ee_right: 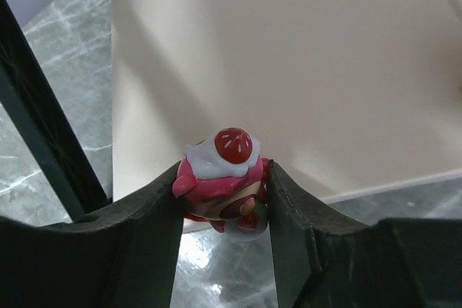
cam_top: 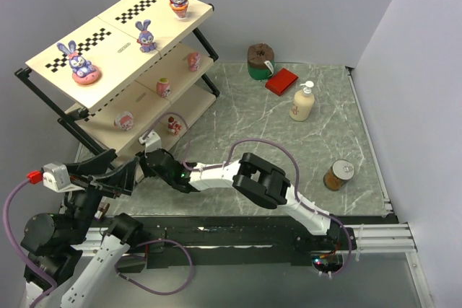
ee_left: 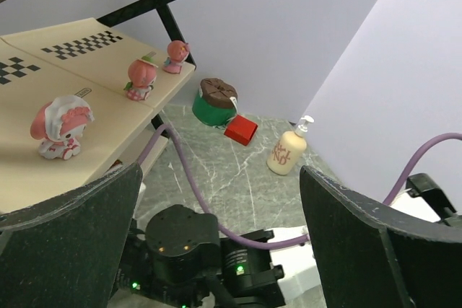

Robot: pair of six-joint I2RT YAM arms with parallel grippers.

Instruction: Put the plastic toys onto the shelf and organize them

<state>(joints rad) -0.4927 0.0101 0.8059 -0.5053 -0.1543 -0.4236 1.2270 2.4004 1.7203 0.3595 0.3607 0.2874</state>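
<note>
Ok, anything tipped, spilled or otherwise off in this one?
Nothing stands out. The toys on the shelf stand upright, the right gripper holds a cupcake toy squarely, and the pump bottle and tin can are upright.

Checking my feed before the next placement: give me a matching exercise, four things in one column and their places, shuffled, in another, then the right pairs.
1. cupcake toy
2. bunny on pink ring
3. tin can
4. pump bottle

A. on the top board of the shelf
B. alone on the table, near its right edge
C. clamped in the right jaws
D. next to the red box

Pairs: 1-C, 2-A, 3-B, 4-D.
</note>
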